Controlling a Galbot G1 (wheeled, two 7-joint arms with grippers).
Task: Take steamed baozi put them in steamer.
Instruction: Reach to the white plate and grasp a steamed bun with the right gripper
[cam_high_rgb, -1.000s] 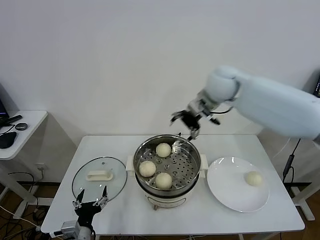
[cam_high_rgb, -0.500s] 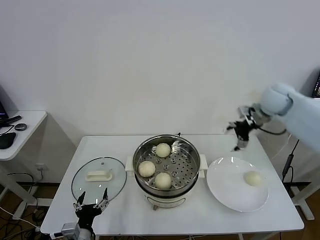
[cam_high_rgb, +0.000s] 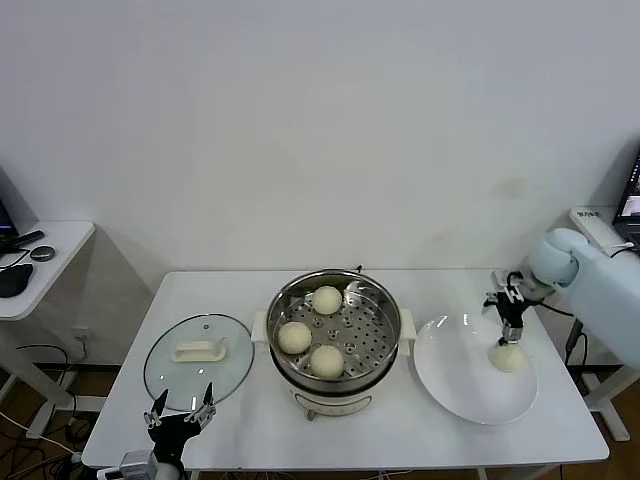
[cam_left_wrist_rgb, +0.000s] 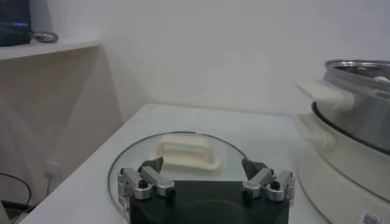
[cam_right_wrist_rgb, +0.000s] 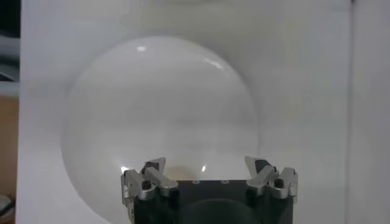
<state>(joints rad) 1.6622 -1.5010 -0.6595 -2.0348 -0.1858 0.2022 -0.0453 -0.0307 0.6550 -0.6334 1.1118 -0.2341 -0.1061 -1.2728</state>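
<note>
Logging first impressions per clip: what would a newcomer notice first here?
The shiny steamer mid-table, three baozi on its tray. Next, the right gripper, open, poised just above the last baozi on the plate. The left gripper sits open at the near edge by the lid.

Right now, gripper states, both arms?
Left gripper: open, empty, parked at the table's front edge by the glass lid.
Right gripper: open, empty, poised just above the last baozi on the plate.
</note>
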